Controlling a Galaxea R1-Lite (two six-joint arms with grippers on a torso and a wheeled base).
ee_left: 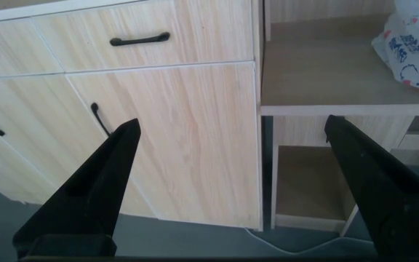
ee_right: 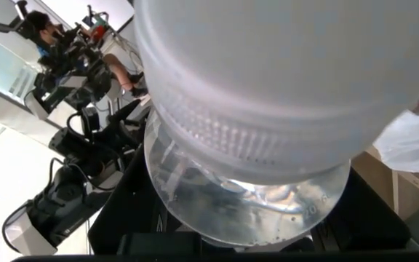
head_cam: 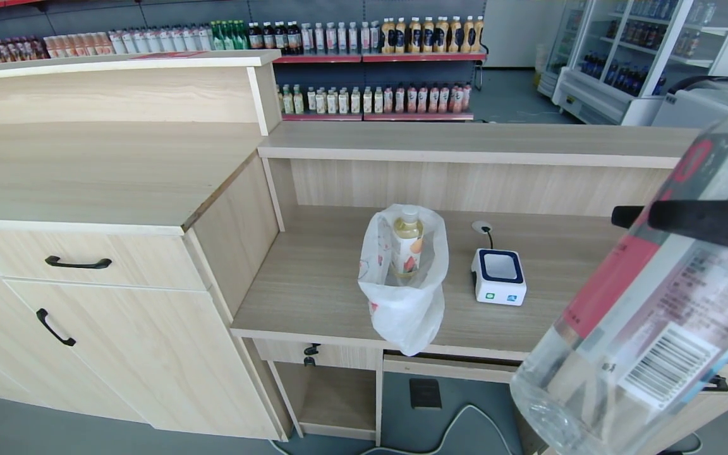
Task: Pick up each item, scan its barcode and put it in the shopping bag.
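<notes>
The right gripper [head_cam: 705, 226] held a clear water bottle [head_cam: 655, 303] aloft and tilted, close to the head camera, with its jaws clamped across the body and its barcode label [head_cam: 667, 363] facing the camera. On the tabletop [head_cam: 313, 284] stood the shopping bag [head_cam: 402, 309], containing an upright yellow drink bottle [head_cam: 407, 243]. The scanner [head_cam: 498, 276] sat just beside the bag. The left gripper [ee_left: 231, 127] hung before the cabinet doors [ee_left: 188, 138], jaws wide apart and empty.

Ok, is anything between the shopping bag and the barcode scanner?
No. In the head view the counter between the shopping bag and the barcode scanner is bare wood; the scanner's cable runs behind it.
</notes>
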